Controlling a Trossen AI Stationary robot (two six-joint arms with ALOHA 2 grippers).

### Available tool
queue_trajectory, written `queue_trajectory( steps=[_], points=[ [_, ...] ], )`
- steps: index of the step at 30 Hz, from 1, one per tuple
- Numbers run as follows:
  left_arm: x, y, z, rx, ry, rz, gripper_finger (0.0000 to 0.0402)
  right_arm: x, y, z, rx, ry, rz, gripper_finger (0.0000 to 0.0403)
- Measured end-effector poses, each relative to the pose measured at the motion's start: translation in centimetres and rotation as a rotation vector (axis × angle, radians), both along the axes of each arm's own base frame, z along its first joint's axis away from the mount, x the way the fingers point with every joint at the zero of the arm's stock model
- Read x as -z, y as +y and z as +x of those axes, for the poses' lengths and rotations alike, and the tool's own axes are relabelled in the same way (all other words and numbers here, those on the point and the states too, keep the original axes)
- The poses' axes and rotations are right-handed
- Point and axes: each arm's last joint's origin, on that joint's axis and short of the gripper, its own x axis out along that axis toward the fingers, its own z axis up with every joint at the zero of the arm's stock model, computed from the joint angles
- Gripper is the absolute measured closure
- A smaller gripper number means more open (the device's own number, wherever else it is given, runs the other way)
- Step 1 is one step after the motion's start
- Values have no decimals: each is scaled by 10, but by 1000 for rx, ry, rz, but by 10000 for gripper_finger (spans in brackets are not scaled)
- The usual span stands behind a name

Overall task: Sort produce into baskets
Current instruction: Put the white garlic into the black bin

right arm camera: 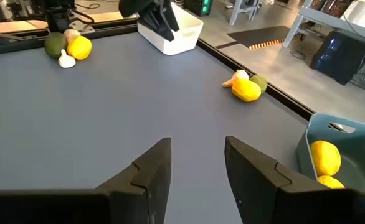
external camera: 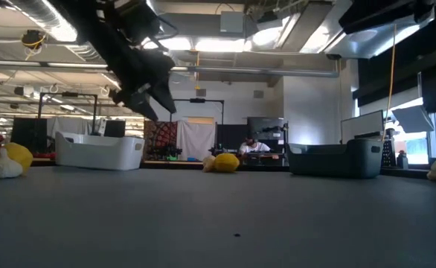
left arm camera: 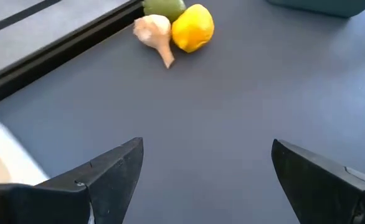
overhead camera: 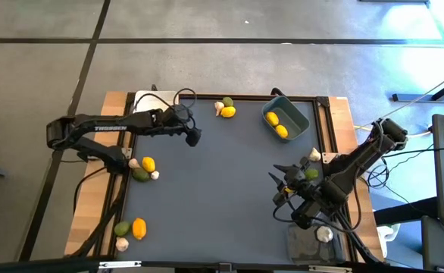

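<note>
Two lemons [overhead camera: 276, 124] in the blue-grey basket [overhead camera: 298, 115], apparently one garlic bulb [overhead camera: 324, 234] in the clear tray [overhead camera: 301, 241], white basket [right arm camera: 181, 32] behind the left gripper [overhead camera: 194, 137] with fingers spread wide, empty; right gripper [overhead camera: 276, 187] half-parted over bare mat, nothing held; other produce clustered along the edges.

Matt dark-grey table mat [overhead camera: 222, 182]; pale wooden table edge [overhead camera: 85, 212]; smooth white plastic basket [right arm camera: 173, 31]; smooth blue-grey plastic basket [overhead camera: 298, 117].
</note>
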Motion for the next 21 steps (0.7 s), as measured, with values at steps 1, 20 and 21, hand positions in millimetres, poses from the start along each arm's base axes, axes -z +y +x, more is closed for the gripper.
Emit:
queue_trajectory(
  steps=[1, 20, 21],
  points=[
    [2, 1, 3, 15, -11, -11, 54, 1, 1, 1, 2, -4, -4, 252],
    [48, 48, 53, -9, 43, -51, 54, 1, 3, 3, 3, -30, 4, 252],
    [48, 52, 57, -8, 46, -50, 54, 1, 3, 3, 3, -29, 2, 252]
  ],
)
